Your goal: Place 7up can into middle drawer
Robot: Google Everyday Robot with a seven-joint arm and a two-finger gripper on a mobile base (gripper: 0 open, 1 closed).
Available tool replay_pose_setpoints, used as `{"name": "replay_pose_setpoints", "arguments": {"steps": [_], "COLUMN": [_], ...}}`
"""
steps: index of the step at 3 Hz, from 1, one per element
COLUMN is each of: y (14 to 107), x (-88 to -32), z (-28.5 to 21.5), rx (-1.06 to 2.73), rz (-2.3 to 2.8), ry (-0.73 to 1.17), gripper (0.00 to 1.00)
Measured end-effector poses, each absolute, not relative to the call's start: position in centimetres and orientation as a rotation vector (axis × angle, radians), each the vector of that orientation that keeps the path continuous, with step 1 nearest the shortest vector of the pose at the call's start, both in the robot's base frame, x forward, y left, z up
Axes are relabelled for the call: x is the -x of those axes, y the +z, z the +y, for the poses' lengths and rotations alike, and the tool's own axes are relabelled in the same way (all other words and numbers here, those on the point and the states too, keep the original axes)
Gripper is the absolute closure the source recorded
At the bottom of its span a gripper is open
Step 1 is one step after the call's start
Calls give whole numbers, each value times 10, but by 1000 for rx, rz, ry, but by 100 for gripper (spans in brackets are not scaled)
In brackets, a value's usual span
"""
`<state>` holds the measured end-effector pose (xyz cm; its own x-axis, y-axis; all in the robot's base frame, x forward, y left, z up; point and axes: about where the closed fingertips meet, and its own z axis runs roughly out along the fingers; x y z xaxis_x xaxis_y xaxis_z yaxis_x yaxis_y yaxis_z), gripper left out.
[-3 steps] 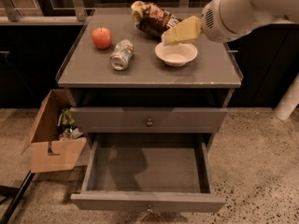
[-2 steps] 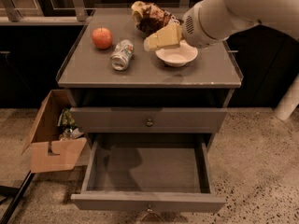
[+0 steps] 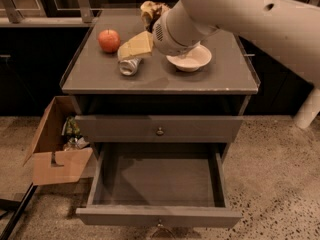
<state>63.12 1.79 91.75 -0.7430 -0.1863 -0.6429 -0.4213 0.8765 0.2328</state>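
Note:
The 7up can (image 3: 129, 66) lies on its side on the grey cabinet top (image 3: 160, 76), left of centre, its silver end toward me. My gripper (image 3: 134, 47), with pale yellow fingers, hangs right over the can's far end and hides part of it. The white arm reaches in from the upper right. The middle drawer (image 3: 158, 184) is pulled out below, a shallow grey box with nothing in it and a small knob (image 3: 160, 223) on its front.
A red apple (image 3: 109, 40) sits left of the can. A white bowl (image 3: 190, 59) stands to the right, a snack bag (image 3: 150, 10) behind. The upper drawer (image 3: 159, 129) is shut. An open cardboard box (image 3: 57, 151) stands on the floor at left.
My arm has swung left from above the white bowl, and my gripper now hangs over the can. The can, apple and drawer have not moved.

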Motion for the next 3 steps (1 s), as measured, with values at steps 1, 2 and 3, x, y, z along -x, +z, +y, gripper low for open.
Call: {"name": "replay_pose_setpoints", "arguments": {"steps": [1, 2, 3], "y": [911, 912, 908], "x": [-649, -650, -652], "z": [51, 48, 41], "rx": [368, 311, 242], "rz": [2380, 2389, 2391], "ry": [421, 430, 446], "gripper": [0, 0, 0]}}
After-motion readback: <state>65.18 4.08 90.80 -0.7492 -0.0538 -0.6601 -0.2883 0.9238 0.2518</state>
